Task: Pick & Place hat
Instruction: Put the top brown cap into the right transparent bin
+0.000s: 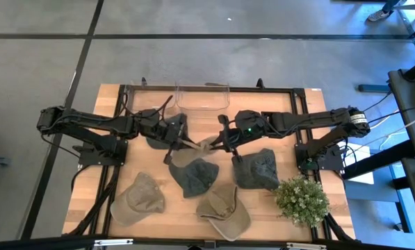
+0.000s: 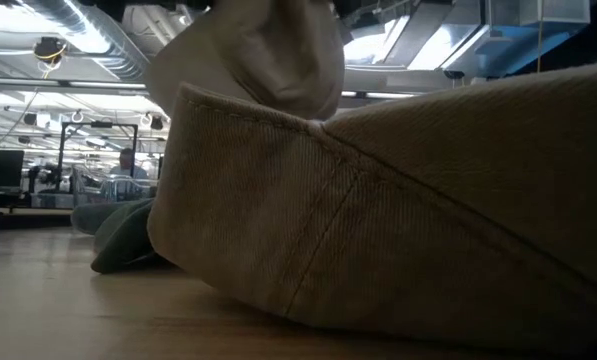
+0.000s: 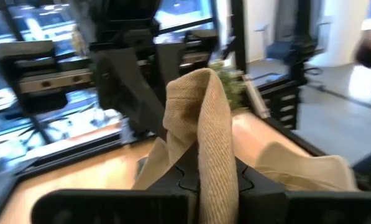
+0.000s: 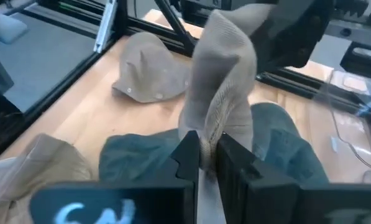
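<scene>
A beige hat (image 1: 197,146) hangs above the table's middle between my two grippers. My left gripper (image 1: 181,142) is shut on it from the left, and my right gripper (image 1: 217,144) is shut on it from the right. In the low view its beige cloth (image 2: 268,60) hangs at the top, above a tan hat (image 2: 428,200) that rests on the table close to the camera. Other hats lie flat on the wood: olive (image 1: 139,198), dark green (image 1: 193,176), tan (image 1: 224,212) and grey-green (image 1: 257,169). My left gripper (image 3: 213,180) pinches a folded band of the beige hat's cloth (image 3: 215,149) between its two fingers, coming about level from the table's left. The cloth stands up above the fingers and bends over toward the other arm. The hat is clear of the table. My right gripper (image 4: 207,158) pinches a bunched fold of the beige hat (image 4: 216,115) between its two fingers (image 4: 188,155), slanting down from the table's right. Several layers are gathered there. The hat rises above the fingers toward the left arm, clear of the hats below.
A clear plastic bin (image 1: 202,96) stands at the table's far edge, in the middle. A potted green plant (image 1: 302,200) sits at the near right. A dark hat (image 1: 157,143) lies under my left gripper. Black frame rails run around the tabletop.
</scene>
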